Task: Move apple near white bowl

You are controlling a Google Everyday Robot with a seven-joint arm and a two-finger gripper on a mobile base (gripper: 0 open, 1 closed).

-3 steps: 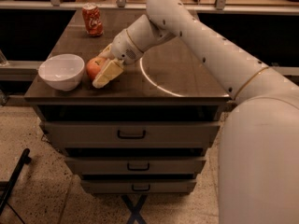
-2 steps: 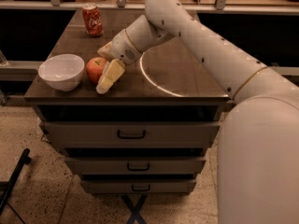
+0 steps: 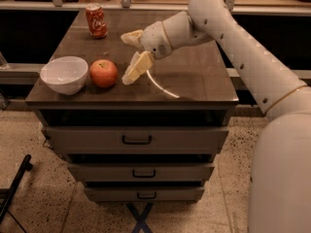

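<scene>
The red-orange apple (image 3: 103, 73) sits on the dark tabletop (image 3: 194, 81), right beside the white bowl (image 3: 64, 74) at the front left corner, almost touching its right side. My gripper (image 3: 129, 57) hovers to the right of the apple, apart from it, with its two cream-coloured fingers (image 3: 137, 68) spread open and nothing between them. My white arm reaches in from the right.
A red soda can (image 3: 96, 21) stands at the back left of the tabletop. The table is a drawer cabinet with several handled drawers (image 3: 136, 140) below. A shelf edge runs behind the table. A black bar lies on the floor at the lower left (image 3: 14, 188).
My gripper has drawn back from the apple to the right and up. The apple stays beside the bowl.
</scene>
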